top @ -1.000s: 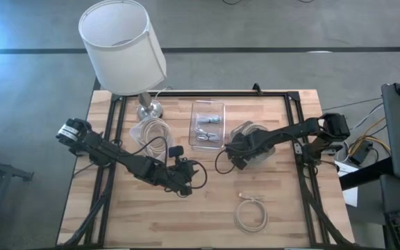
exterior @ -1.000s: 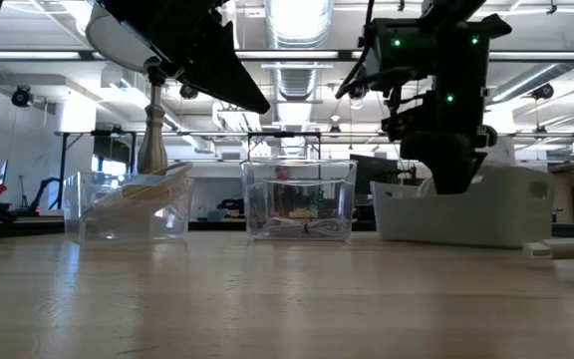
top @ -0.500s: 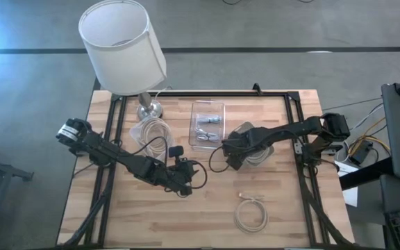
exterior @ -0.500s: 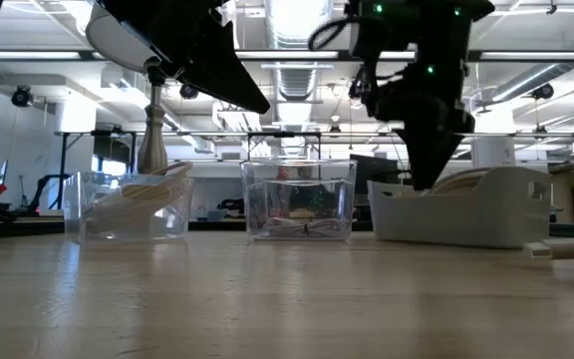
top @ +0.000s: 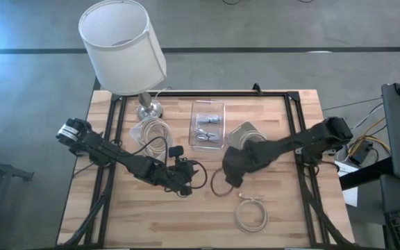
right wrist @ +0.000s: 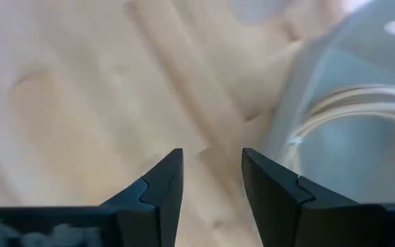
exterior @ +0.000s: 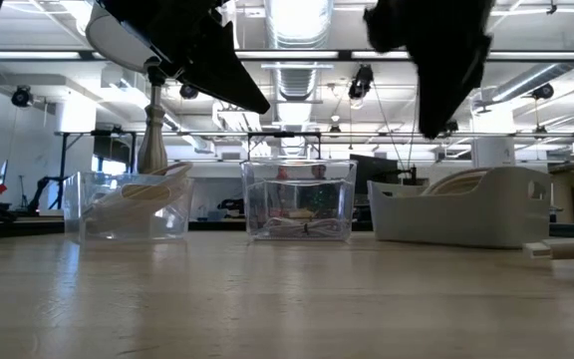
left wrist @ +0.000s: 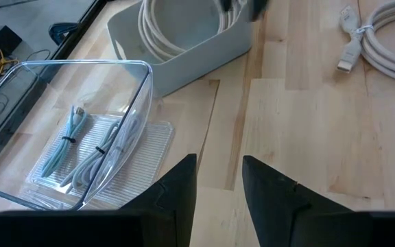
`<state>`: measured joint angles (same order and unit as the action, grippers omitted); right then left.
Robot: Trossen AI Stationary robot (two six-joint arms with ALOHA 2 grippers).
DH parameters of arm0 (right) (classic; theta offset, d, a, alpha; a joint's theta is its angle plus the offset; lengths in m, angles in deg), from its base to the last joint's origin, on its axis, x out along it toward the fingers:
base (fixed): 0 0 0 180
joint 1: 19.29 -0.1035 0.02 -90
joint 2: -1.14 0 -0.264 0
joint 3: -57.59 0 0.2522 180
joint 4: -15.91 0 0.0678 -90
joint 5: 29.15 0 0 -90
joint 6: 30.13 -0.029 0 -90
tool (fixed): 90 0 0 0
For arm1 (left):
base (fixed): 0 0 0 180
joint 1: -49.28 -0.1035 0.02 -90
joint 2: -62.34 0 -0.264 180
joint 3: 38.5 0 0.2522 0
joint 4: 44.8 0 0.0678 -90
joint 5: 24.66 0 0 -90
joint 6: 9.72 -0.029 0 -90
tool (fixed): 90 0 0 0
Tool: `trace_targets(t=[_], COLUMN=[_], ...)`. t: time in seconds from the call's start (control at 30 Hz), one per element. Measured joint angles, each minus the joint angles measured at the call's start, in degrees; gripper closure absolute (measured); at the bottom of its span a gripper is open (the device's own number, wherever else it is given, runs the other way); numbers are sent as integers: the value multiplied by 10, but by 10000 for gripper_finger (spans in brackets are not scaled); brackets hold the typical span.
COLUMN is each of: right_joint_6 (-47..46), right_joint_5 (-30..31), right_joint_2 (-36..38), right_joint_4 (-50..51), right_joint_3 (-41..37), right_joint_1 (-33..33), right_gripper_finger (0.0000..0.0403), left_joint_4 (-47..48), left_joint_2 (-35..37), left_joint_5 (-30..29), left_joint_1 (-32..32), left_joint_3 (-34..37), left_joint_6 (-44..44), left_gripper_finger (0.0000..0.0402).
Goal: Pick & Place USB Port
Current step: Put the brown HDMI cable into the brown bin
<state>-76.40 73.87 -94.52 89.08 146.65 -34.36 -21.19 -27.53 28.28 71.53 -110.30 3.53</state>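
Two claws hovered empty and spread; the coiled USB cable (top: 250,212) lay on the surface just beyond the right claw (top: 230,175), plainly nearer it than the left claw (top: 185,182).

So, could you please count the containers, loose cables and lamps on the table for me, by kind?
Clear plastic bins: 2
White bin: 1
Loose coiled cables on the wood: 1
Table lamps: 1
Total: 5
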Motion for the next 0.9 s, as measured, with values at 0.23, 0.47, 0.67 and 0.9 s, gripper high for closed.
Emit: trace_targets(t=[0.23, 0.47, 0.67, 0.9], right_joint_6=[-65, -177, -235, -219], right_joint_5=[-52, -80, -105, -152], right_joint_2=[0, -13, -55, -96], right_joint_4=[-2, -8, -59, -59], right_joint_3=[0, -34, -71, -82], right_joint_1=[-103, -187, -207, -207], right_gripper_finger=[253, 252, 255, 267], left_joint_4=[0, 0, -9, -33], left_joint_2=[0, 0, 0, 0], left_joint_5=[0, 0, 0, 0], left_joint_1=[0, 0, 0, 0], left_joint_3=[0, 0, 0, 0], left_joint_6=[0, 0, 2, -1], left_gripper_finger=[280, 280, 280, 280])
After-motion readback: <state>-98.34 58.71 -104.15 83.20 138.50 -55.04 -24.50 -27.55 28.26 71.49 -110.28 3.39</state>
